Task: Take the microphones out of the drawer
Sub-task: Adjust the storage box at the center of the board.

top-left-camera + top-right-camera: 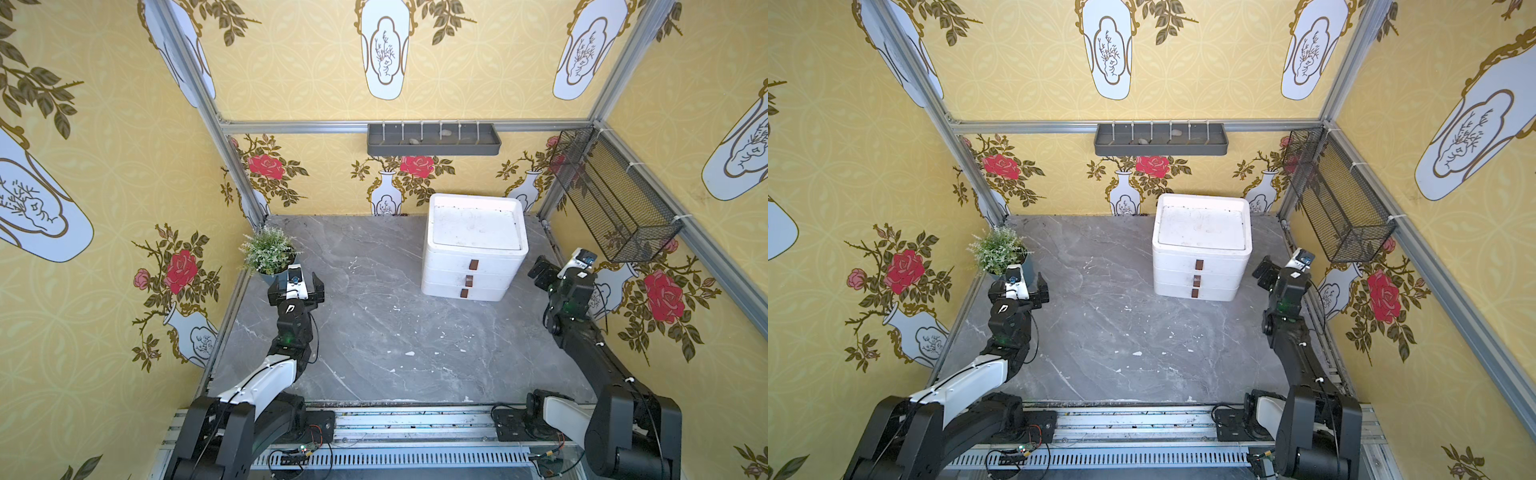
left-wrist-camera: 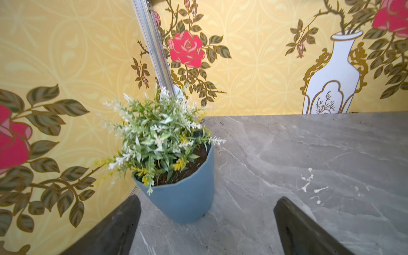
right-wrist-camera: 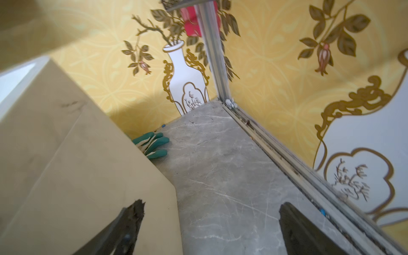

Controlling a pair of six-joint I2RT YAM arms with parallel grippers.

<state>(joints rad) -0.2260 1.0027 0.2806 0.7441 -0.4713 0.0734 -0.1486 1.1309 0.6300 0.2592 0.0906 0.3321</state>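
Standing fully open, empty: left tool near plant, right tool beside drawers.

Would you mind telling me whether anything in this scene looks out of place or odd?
A green-and-white glove lies on the tabletop, partly hidden behind the drawer unit near the back wall, seen only in the right wrist view. Small white chips also litter the tabletop.
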